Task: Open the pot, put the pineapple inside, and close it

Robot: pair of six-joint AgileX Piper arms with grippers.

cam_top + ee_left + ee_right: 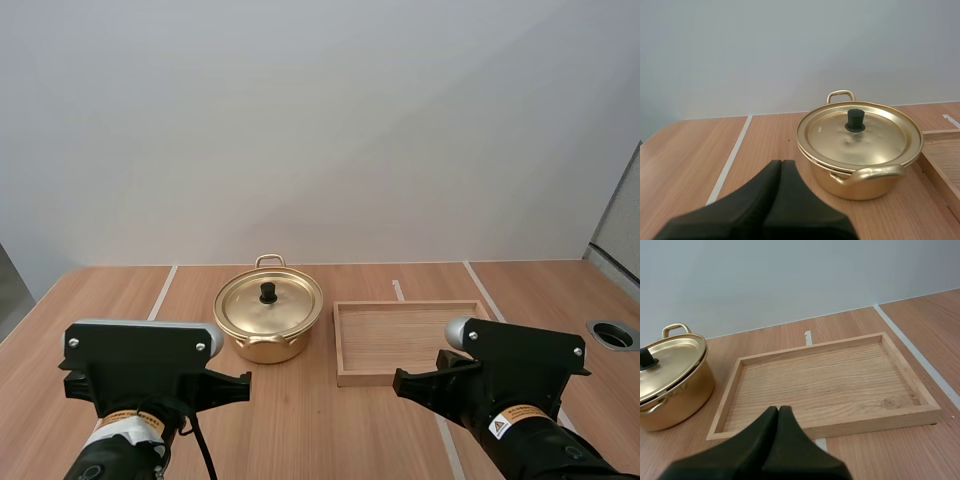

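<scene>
Golden pot (268, 325), lid (250, 303) on, beside wooden tray (400, 304); left tool (781, 163) and right tool (778, 410) pressed together, empty; arm stickers (505, 423) illegible.

Lab bench; taped wooden table (300, 425), bare wall (320, 120)

Wooden tray (410, 338) flat on the wood-grain table (300, 420)

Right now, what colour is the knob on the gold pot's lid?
Black knob, clearest in left wrist view.
</scene>
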